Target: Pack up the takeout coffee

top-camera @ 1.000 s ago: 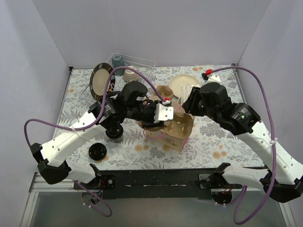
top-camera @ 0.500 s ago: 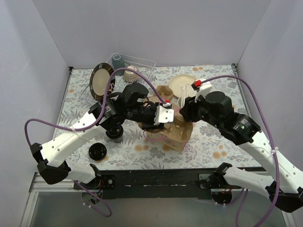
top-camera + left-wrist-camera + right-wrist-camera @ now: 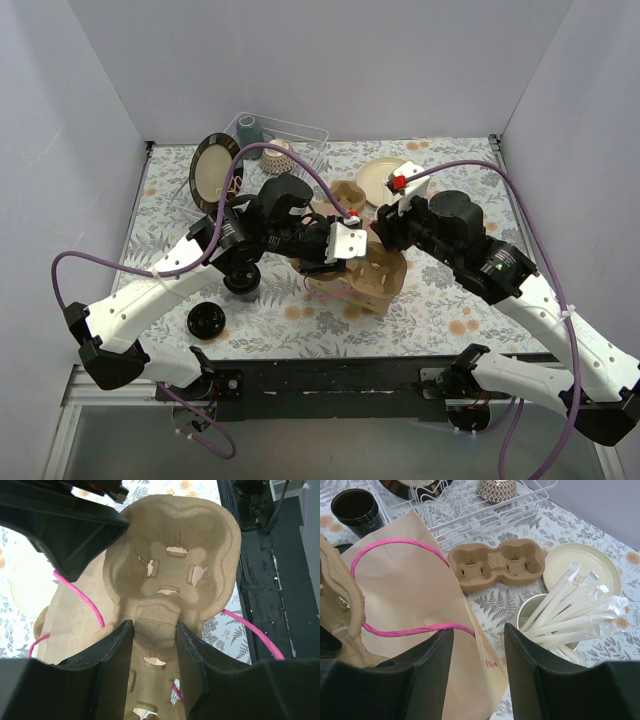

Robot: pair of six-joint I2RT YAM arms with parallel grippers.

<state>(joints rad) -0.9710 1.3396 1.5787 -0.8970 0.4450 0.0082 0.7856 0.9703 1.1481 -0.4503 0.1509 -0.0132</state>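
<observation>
My left gripper (image 3: 345,242) (image 3: 155,630) is shut on the middle ridge of a brown pulp cup carrier (image 3: 378,268) (image 3: 170,565), which hangs over a tan paper bag (image 3: 350,298) (image 3: 410,580) with pink handles. My right gripper (image 3: 385,226) (image 3: 479,640) is open, and the bag's right edge and one pink handle lie between its fingers. A round black-lidded item (image 3: 241,280) stands left of the bag, with another black round one (image 3: 205,321) nearer the front. No white of the takeout coffee cups shows from above.
A second pulp carrier (image 3: 345,195) (image 3: 495,562) lies behind the bag. To its right are a tin of wrapped straws (image 3: 570,612) and a cream plate (image 3: 385,178) (image 3: 582,562). A white wire rack (image 3: 285,135) (image 3: 470,505) and a dark plate (image 3: 213,170) stand at the back left.
My right arm has swung left to the bag's right edge and its jaws have widened. The left arm and the carrier have stayed put.
</observation>
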